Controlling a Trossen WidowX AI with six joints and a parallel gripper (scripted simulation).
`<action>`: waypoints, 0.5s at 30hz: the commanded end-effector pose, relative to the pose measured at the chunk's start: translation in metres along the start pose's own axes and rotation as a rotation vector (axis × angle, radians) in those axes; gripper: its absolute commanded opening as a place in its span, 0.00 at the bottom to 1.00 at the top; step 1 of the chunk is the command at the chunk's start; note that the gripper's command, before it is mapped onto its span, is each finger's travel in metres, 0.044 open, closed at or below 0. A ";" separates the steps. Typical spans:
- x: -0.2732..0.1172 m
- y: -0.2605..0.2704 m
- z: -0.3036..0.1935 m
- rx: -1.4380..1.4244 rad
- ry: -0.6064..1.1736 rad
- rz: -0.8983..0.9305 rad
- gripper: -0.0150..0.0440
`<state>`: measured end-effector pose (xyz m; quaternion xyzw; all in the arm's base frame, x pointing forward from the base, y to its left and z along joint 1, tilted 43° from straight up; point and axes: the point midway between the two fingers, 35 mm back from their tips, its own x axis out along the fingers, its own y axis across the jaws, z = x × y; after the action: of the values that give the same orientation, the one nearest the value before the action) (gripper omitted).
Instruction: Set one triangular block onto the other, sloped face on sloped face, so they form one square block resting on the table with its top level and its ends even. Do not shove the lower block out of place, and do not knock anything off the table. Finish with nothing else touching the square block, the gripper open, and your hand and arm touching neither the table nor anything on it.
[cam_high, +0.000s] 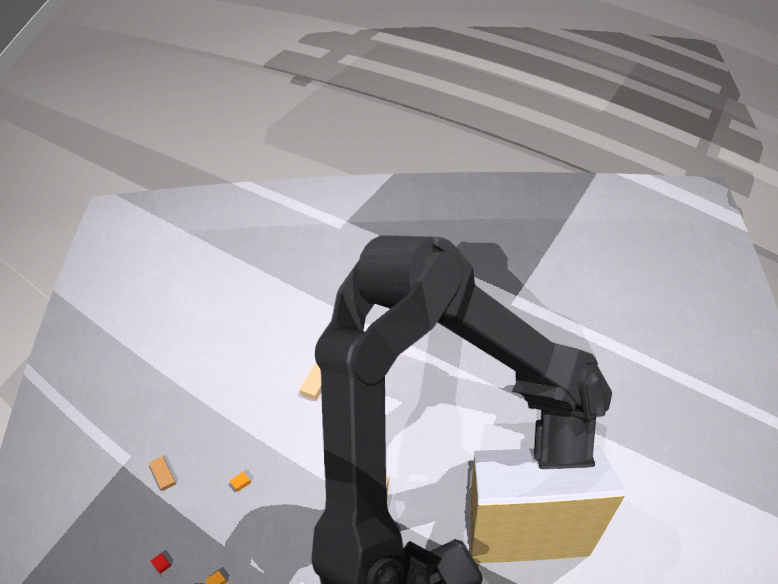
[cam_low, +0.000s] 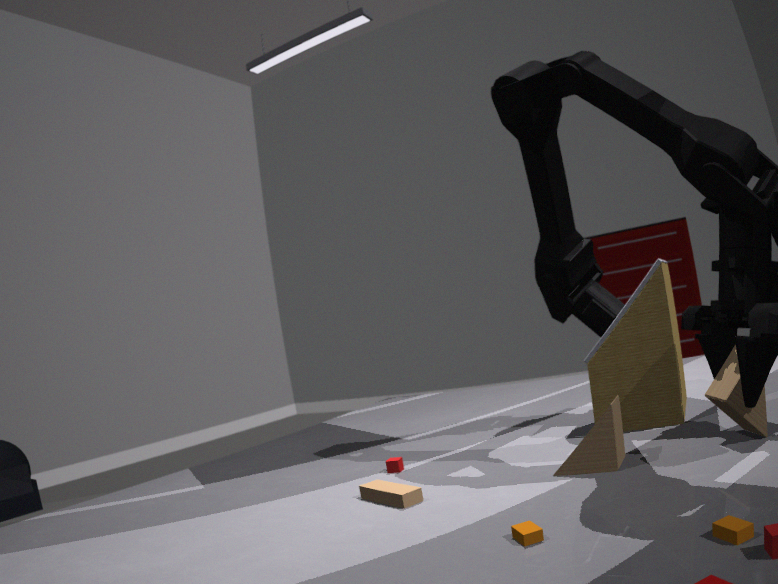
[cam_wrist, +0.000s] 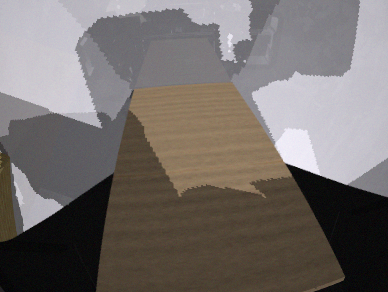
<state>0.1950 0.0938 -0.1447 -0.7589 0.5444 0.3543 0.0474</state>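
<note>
My gripper (cam_low: 734, 388) (cam_wrist: 193, 171) is shut on one tan triangular block (cam_low: 723, 391) (cam_wrist: 200, 145). In the exterior view that block is tilted between the fingers at the right, with a corner pointing down, and looks raised off the table. The wrist view shows its broad wood-grained face between the two black fingers. The other triangular block (cam_low: 600, 449) stands on the table left of the gripper in the exterior view, its sloped face toward the left, apart from the held block. In the top view the arm hides the fingers, the held block and nearly all of the standing one.
A large yellow box with a pale sloped top (cam_high: 543, 528) (cam_low: 634, 383) stands near the arm's base, behind the standing block in the exterior view. Around lie a tan bar (cam_high: 311, 382) (cam_low: 386, 494), a brown-orange block (cam_high: 162, 472), orange blocks (cam_high: 240, 481) (cam_low: 526, 533) and red cubes (cam_high: 160, 562) (cam_low: 394, 465).
</note>
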 end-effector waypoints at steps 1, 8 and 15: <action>-0.005 -0.002 0.008 0.006 0.112 -0.014 0.25; -0.009 -0.002 0.021 0.007 0.293 -0.015 0.25; -0.010 -0.002 0.035 0.008 0.474 -0.016 0.25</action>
<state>0.1798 0.1124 -0.1614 -0.8135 0.5433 0.1997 -0.0575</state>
